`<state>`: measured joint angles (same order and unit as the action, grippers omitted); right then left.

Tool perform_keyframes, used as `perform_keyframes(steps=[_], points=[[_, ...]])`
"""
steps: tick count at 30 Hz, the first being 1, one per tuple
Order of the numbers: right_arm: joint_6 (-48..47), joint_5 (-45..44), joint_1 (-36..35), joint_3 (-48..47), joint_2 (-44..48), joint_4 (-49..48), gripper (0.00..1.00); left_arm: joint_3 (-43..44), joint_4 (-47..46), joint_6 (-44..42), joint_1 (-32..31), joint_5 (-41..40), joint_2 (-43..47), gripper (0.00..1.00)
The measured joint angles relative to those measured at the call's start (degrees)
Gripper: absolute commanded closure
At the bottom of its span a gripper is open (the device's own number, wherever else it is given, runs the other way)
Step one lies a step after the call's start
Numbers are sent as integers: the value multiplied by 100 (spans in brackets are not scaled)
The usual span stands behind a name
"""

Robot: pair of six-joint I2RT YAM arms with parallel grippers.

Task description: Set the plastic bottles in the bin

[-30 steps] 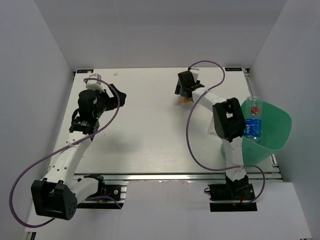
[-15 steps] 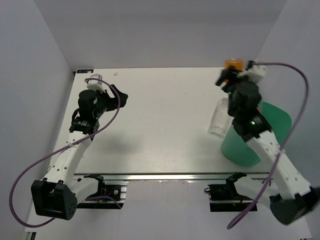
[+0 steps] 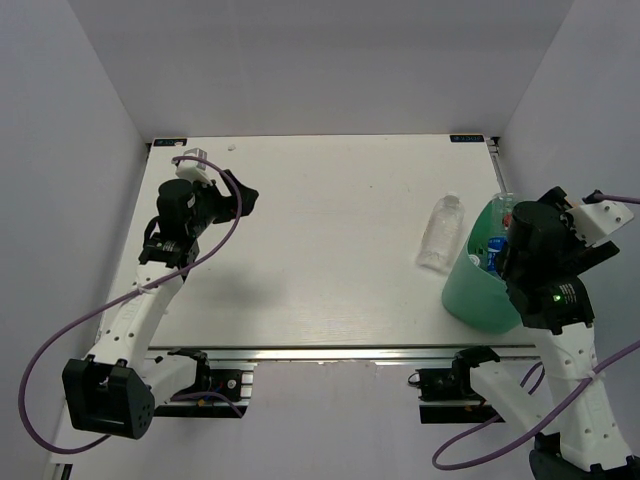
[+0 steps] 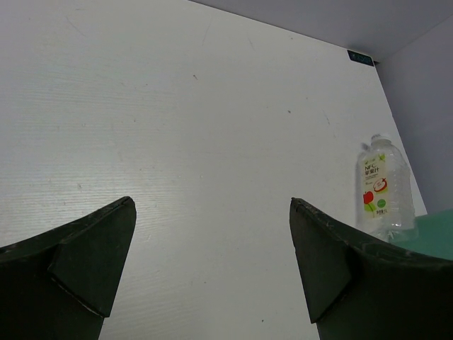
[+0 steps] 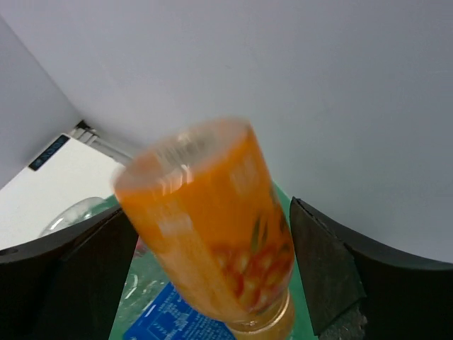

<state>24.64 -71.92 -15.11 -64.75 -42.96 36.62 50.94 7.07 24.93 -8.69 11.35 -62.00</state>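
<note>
My right gripper [image 3: 520,238] hangs over the mint-green bin [image 3: 480,298] at the table's right edge. In the right wrist view its jaws [image 5: 214,209] stand wide apart. The orange bottle [image 5: 212,241] is blurred between them, cap down, with a gap on each side. Below it the bin [image 5: 127,287] holds a blue-labelled bottle [image 5: 166,320] and others. From above, bottles with blue and red labels [image 3: 496,246] show inside the bin. A clear bottle with a green-white label [image 3: 441,232] lies just left of the bin, also in the left wrist view [image 4: 382,185]. My left gripper [image 3: 240,197] is open and empty.
Grey walls close in the white table [image 3: 320,230] on three sides. The right wall is close behind the bin. The aluminium rail [image 3: 330,352] runs along the near edge. The bin's rim [image 4: 435,234] shows at the right edge of the left wrist view.
My right arm carried the orange bottle from the back middle of the table up and over to the bin, and its jaws now stand apart from it. The left arm has not moved.
</note>
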Motion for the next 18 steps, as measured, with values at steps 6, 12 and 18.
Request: perform_keyframes(steps=[6,12,18], points=[[-310,57,7,-20,-61,4,11,17,138,-4,0,-24,-98,2],[-1333,1567,-22,-595,-752,-743,11,17,201,-11,0,-107,-92,2],[-2105,1910,-1403,-1971,-2594,-1353,11,17,229,-48,0,-282,-92,2]])
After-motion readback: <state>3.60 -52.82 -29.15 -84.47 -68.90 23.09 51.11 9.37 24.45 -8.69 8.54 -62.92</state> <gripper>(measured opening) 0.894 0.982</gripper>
